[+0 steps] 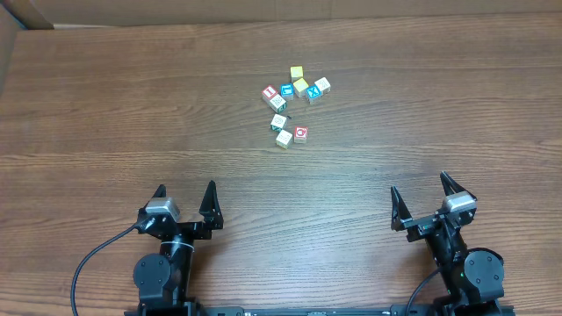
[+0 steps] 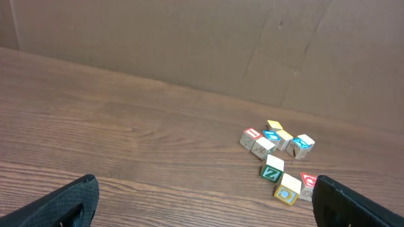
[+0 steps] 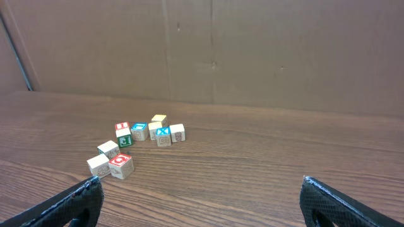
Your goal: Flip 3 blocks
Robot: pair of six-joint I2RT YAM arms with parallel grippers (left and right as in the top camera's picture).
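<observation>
The blocks lie in a loose cluster of several small alphabet cubes (image 1: 292, 104) at the far middle of the table. The nearest three are a cream cube with a green mark (image 1: 278, 121), a plain cream-topped cube (image 1: 284, 138) and a red-topped cube (image 1: 300, 133). The left wrist view shows them as a green Z cube (image 2: 273, 168), a cream cube with a yellow and blue side (image 2: 288, 188) and a red one (image 2: 307, 183). My left gripper (image 1: 184, 189) and right gripper (image 1: 420, 186) stand open and empty at the near edge, well short of the cubes.
Farther back in the cluster are yellow-topped cubes (image 1: 297, 72), a blue cube with a white X (image 1: 313, 95) and a red-marked one (image 1: 270, 92). A brown cardboard wall (image 3: 252, 50) runs along the table's far side. Wood-grain tabletop (image 1: 132, 105) lies on all sides.
</observation>
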